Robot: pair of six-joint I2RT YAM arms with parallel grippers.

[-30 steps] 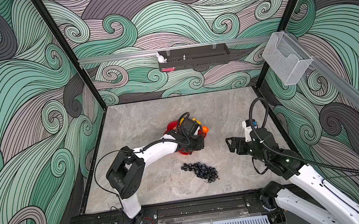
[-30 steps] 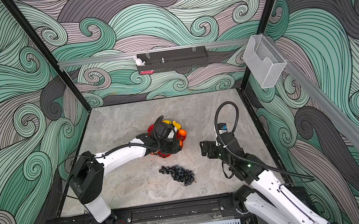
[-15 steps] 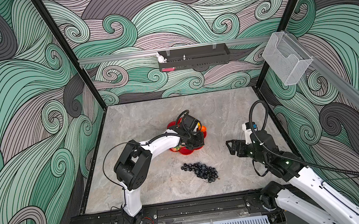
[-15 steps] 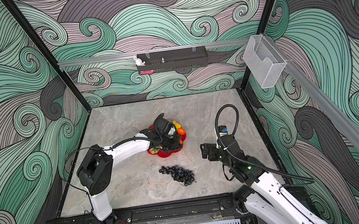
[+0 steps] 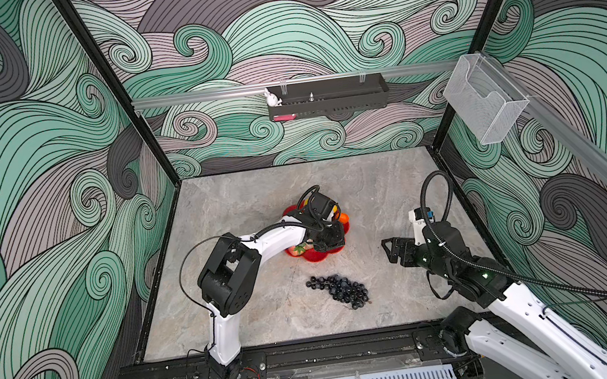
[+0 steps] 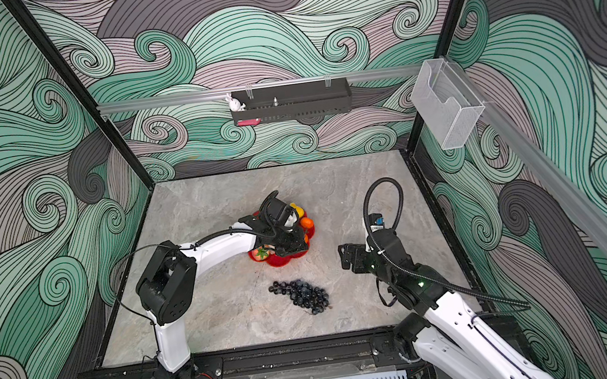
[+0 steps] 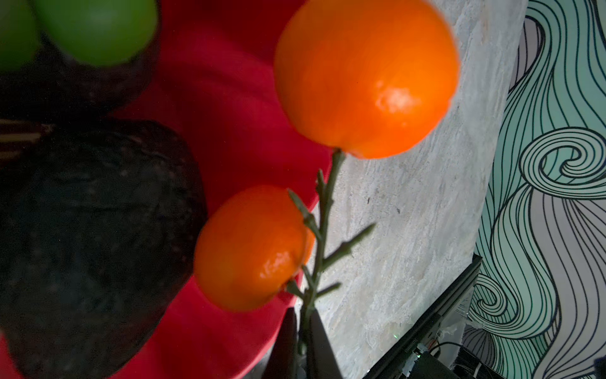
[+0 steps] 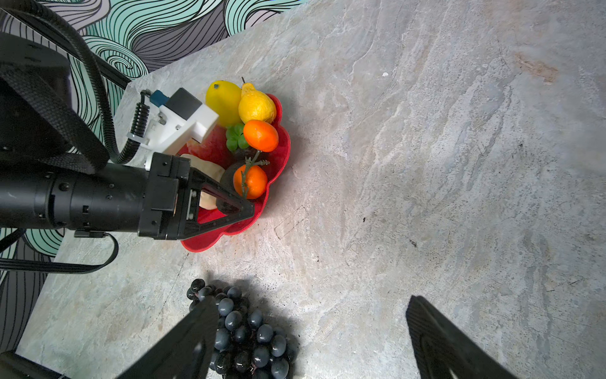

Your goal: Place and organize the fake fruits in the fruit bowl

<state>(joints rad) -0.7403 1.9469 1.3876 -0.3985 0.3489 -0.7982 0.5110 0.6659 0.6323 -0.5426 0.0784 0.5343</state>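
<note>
The red flower-shaped fruit bowl (image 5: 313,257) (image 6: 279,261) (image 8: 203,244) sits mid-table and holds two yellow fruits (image 8: 257,106), a green piece (image 8: 236,137), a cream piece (image 8: 206,170), a dark piece (image 7: 91,229) and a strawberry (image 5: 299,249). My left gripper (image 5: 330,240) (image 6: 293,245) (image 7: 303,311) is low over the bowl's near-right rim. It is shut on the green stem (image 7: 324,203) joining two oranges (image 7: 364,75) (image 8: 251,181), which rest in the bowl. A dark grape bunch (image 5: 341,291) (image 6: 304,296) (image 8: 246,331) lies on the table in front of the bowl. My right gripper (image 5: 389,251) (image 6: 346,256) (image 8: 310,302) hangs open to its right.
A black tray (image 5: 328,101) with a small white figure (image 5: 272,99) hangs on the back wall rail. A silver-white mesh basket (image 5: 485,102) is fixed to the right wall rail. Patterned walls close in the stone table (image 5: 240,206) on three sides.
The left arm's elbow has lifted and swung in toward the bowl, while its gripper stayed over the bowl with the oranges. The right arm has barely moved.
</note>
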